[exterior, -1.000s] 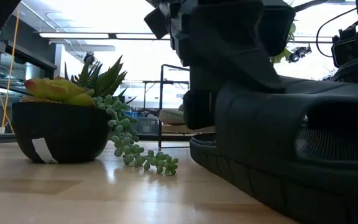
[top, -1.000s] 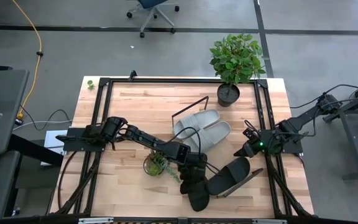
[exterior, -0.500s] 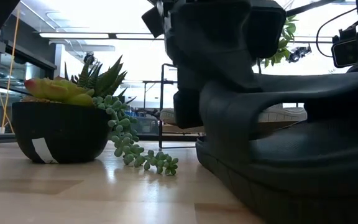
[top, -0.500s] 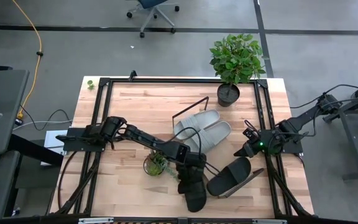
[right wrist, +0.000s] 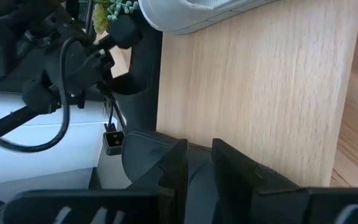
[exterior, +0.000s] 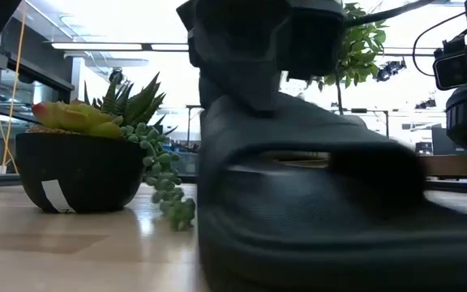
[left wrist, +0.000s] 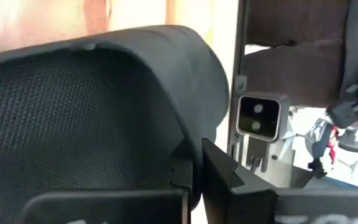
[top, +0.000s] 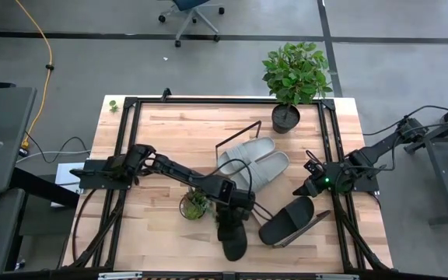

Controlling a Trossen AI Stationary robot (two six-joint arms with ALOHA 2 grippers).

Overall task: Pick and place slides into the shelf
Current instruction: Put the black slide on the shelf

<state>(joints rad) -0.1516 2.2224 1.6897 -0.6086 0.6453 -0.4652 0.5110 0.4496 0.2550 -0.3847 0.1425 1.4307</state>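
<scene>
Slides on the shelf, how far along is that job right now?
Done: two light grey slides lie on the shelf. In hand: the left gripper is shut on a black slide; the right gripper is empty, beside the other black slide at the shelf's edge. Left: seating the held black one.

One black slide (top: 233, 239) hangs clamped in the left gripper (top: 229, 225). The other black slide (top: 286, 221) lies on the slanted shelf (top: 315, 222) just right of it; two grey slides (top: 253, 161) (side by side) sit beyond.
</scene>
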